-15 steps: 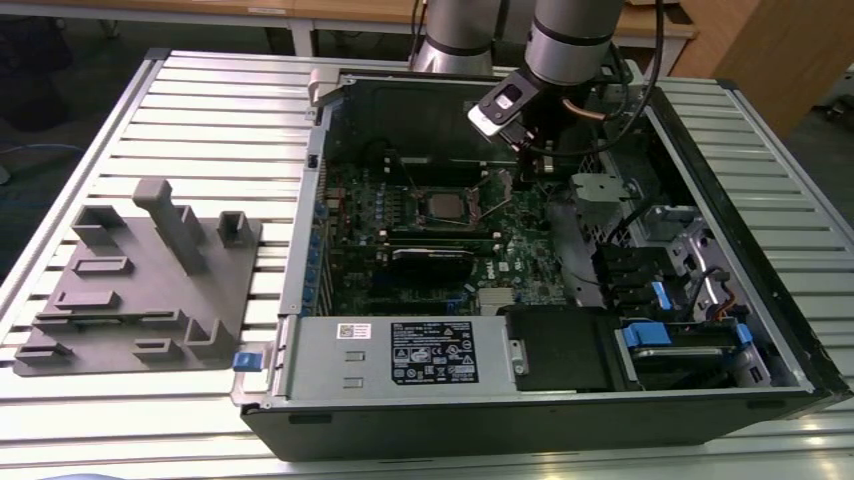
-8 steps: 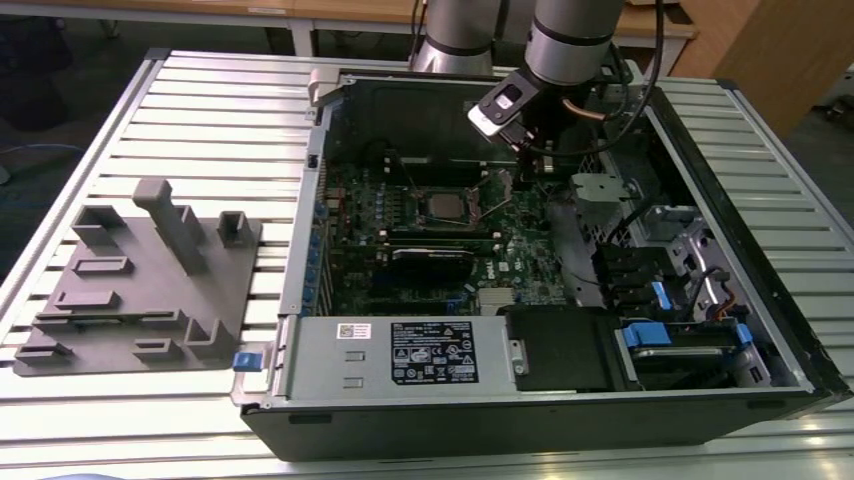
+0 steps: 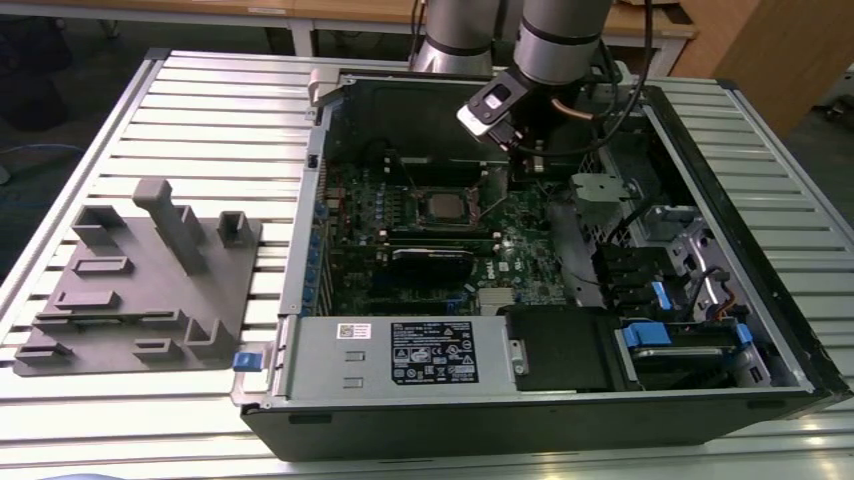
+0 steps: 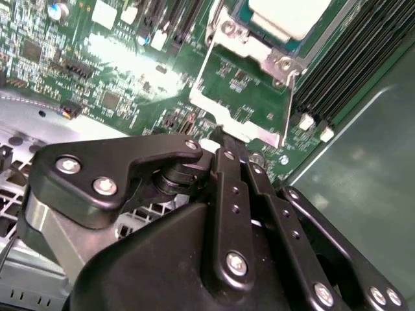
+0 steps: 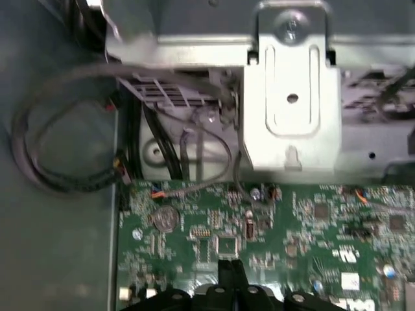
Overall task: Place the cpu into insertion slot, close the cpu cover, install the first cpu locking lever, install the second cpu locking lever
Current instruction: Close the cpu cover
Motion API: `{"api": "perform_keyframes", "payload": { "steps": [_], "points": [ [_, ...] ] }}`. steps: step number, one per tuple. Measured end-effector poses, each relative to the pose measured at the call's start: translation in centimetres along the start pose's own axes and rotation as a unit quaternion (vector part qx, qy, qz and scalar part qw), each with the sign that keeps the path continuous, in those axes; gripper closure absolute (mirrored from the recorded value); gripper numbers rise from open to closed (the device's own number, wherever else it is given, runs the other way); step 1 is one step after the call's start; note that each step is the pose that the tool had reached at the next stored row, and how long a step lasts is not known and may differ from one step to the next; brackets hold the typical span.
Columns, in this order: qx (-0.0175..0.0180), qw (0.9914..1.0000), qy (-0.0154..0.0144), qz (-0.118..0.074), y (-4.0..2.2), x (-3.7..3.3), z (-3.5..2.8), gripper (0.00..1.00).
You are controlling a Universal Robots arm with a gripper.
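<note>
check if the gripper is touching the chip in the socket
Apart. In the second wrist view the gripper tip sits at the lower edge of the open metal frame, with the frame's whole window between it and the chip.

A robotics lab or workshop is indicated: an opened computer case [image 3: 534, 430] is laid on a slatted metal workbench [image 3: 214, 100], a grey moulded fixture [image 3: 134, 290] is set beside it, and wooden desks [image 3: 347, 12] are seen behind.

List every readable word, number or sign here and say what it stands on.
Black label on the power supply: print too small to read.
Small white label beside it: too small to read.
White sticker on the motherboard: blurred, unreadable.
Nothing can be quoted.
</note>
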State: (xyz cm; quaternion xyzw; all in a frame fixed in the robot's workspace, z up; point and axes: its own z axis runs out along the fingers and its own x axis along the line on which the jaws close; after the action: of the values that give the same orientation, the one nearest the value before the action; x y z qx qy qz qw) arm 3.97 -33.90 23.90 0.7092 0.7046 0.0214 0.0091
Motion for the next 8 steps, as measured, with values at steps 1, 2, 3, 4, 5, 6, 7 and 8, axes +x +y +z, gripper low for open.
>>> {"api": "perform_keyframes", "payload": {
  "steps": [1, 2, 3, 4, 5, 6, 7, 8],
  "points": [
    [-0.0005, 1.0, 0.0, 0.0, -0.28, 0.0, -0.01, 0.89],
    [-0.0012, 1.0, 0.0, 0.0, -0.58, -0.01, -0.03, 0.89],
    [-0.0021, 1.0, 0.0, 0.0, -0.91, -0.01, -0.04, 0.89],
    [-0.003, 1.0, 0.0, 0.0, -1.27, -0.01, -0.06, 0.89],
    [-0.0039, 0.99999, 0.0, 0.0, -1.6, -0.01, -0.07, 0.89],
    [-0.0048, 0.99999, 0.0, 0.0, -1.91, -0.02, -0.09, 0.89],
    [-0.0058, 0.99998, 0.0, 0.0, -2.23, -0.02, -0.1, 0.89],
    [-0.0068, 0.99998, 0.0001, 0.0, -2.51, -0.02, -0.11, 0.89]
  ]
}}
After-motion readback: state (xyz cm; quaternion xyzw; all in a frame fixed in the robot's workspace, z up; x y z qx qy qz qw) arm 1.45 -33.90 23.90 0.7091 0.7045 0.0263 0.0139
